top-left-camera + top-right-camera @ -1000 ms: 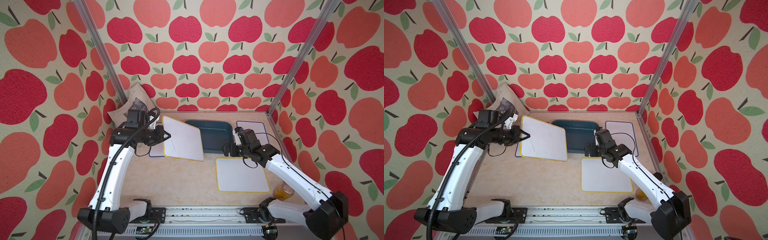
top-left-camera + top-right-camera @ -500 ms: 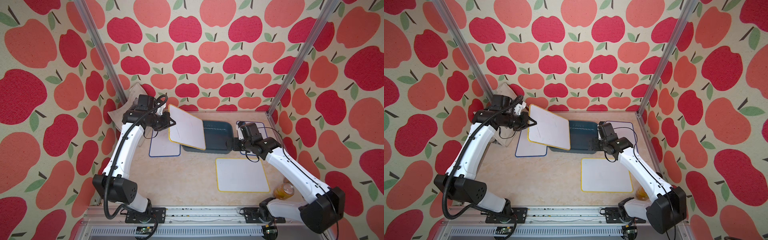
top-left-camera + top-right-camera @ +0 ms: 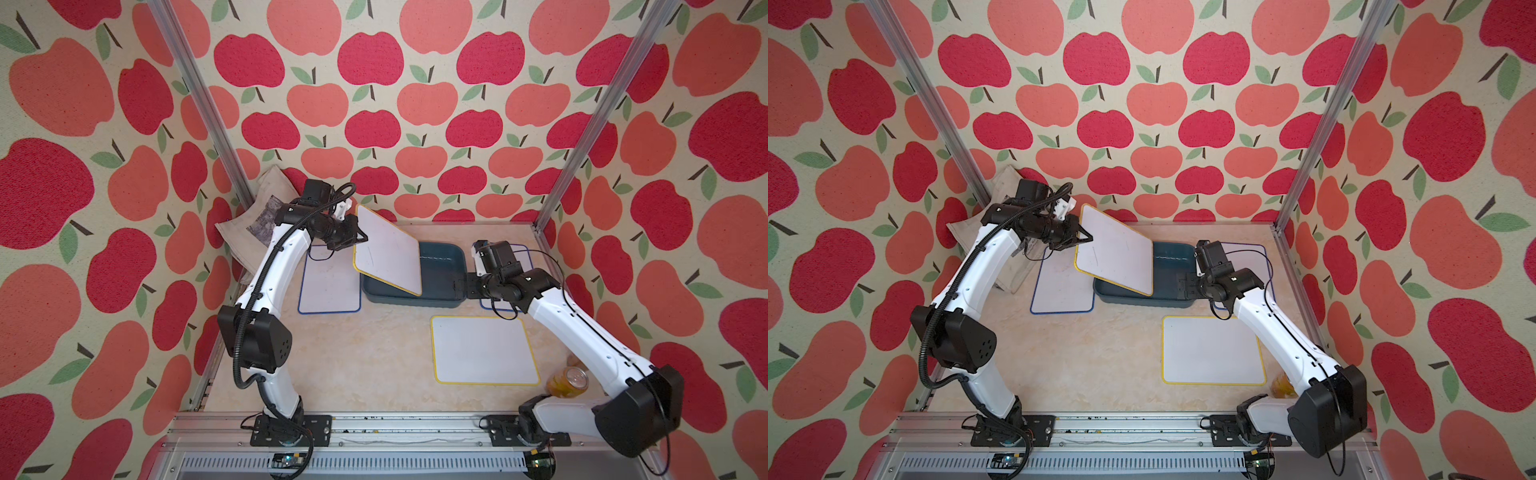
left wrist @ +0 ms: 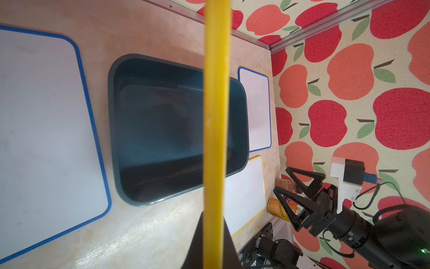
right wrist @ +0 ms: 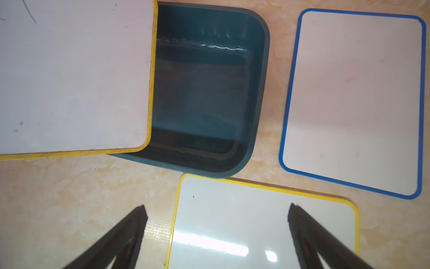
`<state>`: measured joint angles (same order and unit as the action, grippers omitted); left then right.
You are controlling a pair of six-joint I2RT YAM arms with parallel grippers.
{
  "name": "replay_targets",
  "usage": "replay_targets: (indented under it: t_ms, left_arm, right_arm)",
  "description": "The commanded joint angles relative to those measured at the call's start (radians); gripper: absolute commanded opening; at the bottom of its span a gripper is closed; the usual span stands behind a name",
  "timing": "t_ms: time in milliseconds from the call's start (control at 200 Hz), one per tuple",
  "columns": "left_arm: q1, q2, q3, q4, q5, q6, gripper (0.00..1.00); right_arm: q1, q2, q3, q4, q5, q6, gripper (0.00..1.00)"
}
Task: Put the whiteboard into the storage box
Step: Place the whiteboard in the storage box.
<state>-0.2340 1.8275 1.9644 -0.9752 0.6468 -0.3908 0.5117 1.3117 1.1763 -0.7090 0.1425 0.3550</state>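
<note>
The left gripper (image 3: 356, 239) is pinching the whiteboard (image 3: 388, 249) by one edge, its jaws pressed tight on the rim; in the left wrist view that rim is showing edge-on as a yellow bar running straight out from between the fingers. The whiteboard is showing a plain white face with a thin yellow border and rounded corners, and a faint dark pen stroke is sitting near the gripped side. It is hanging tilted in the air, gripped side raised, covering the left half of the storage box (image 3: 415, 301). Whether its low corner is touching the box cannot be told. The storage box, a shallow dark teal tray with rounded corners and a flared rim, is sitting toward the back of the beige table (image 3: 365, 365). The right gripper (image 5: 217, 209) is hovering by the box's right end with its jaws spread wide and nothing between them. A second yellow-rimmed board (image 3: 484, 351) is lying flat just in front of the box, a blue-rimmed board (image 3: 330, 278) is lying just left of it, and another blue-rimmed board (image 5: 353, 100) is lying to its right.
</note>
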Motion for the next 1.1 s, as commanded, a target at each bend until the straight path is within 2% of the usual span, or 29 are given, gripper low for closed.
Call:
replay_targets:
  t_ms: [0,440,1096]
  left_arm:
    - [-0.019,0.035,0.078,0.032,0.077,0.014,0.0]
    - [-0.048,0.188,0.19,0.042,0.158,-0.016,0.0]
    - [-0.048,0.3,0.131,0.143,0.226,-0.111,0.0]
  right_arm:
    - [-0.01,0.016,0.026,-0.037,0.034,-0.038,0.99]
    - [-0.015,0.061,0.044,-0.05,0.077,-0.067,0.99]
    - [-0.015,0.13,0.026,-0.029,0.059,-0.05,0.99]
